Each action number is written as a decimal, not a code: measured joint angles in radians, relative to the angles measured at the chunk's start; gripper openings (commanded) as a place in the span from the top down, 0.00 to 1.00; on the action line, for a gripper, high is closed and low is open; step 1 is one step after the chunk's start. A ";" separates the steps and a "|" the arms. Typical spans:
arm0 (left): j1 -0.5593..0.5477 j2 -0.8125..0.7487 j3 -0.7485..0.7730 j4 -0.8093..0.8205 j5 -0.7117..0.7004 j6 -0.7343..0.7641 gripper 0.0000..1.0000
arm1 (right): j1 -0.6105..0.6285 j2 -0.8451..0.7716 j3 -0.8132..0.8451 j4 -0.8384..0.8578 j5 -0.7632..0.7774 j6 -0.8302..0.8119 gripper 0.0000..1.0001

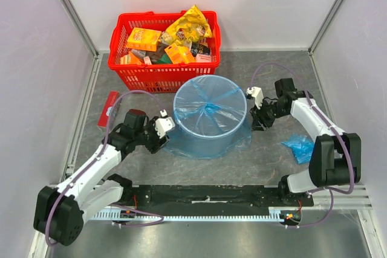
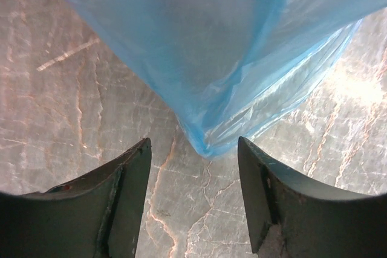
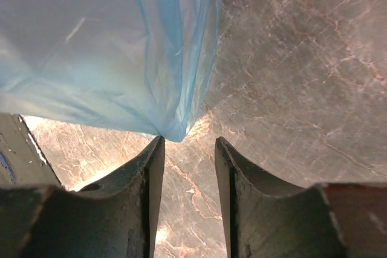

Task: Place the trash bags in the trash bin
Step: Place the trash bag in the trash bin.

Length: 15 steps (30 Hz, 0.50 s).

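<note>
The left end effector [image 2: 193, 143] and right end effector [image 3: 190, 140] have black fingers [image 2: 91, 209]. Between the 2, the draped trash bag [image 1: 208, 113] is translucent bright blue; so is the crumpled trash bag [image 1: 299, 147] to the right of the right one. Under them, the bench [image 1: 266, 155] is grey, marbled with pale veins.

No legible text anywhere; print on the packets [image 1: 144, 38] in the red basket [image 1: 163, 77] too small
</note>
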 measured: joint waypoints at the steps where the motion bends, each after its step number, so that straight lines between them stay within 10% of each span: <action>1: 0.000 -0.019 0.008 -0.014 0.008 0.000 0.32 | 0.000 -0.011 0.008 -0.006 0.000 0.002 0.48; 15: 0.000 -0.103 0.509 -0.318 0.080 -0.005 0.32 | 0.000 -0.145 0.077 -0.053 0.065 0.062 0.33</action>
